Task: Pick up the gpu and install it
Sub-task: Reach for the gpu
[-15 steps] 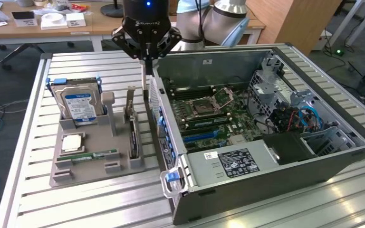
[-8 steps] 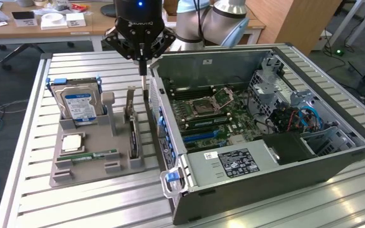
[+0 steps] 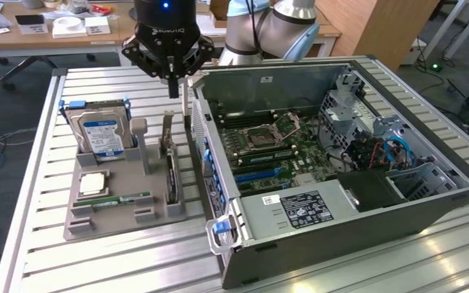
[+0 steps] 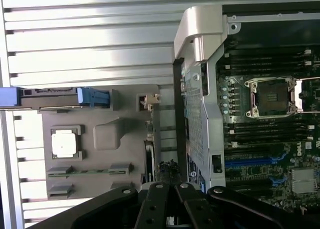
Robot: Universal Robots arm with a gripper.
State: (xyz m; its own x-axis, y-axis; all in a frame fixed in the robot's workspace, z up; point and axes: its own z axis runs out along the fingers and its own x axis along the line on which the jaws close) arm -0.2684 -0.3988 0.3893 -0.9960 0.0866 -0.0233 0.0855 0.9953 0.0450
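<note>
My fingers (image 3: 173,84) are pressed together on nothing, above the gpu (image 3: 171,171), which stands on edge in the holder (image 3: 104,223) beside the case (image 3: 300,250). Descending like this, I'd likely strike its top edge.

- Black gripper (image 3: 173,90) with a round housing and pale ROBOTIQ lettering (image 3: 159,29) across the front.
- Small blue light (image 3: 166,5) glowing above the lettering.
- Black finger linkages (image 4: 150,205), angular flat bars, joined by round silver pins (image 4: 159,187), seen in the wrist view.
- Slim dark fingertips (image 3: 171,88), narrow below the linkages in the exterior view.
- Silver-grey arm (image 3: 290,27) of thick rounded tube sections with pale blue joint caps (image 3: 243,7).
</note>
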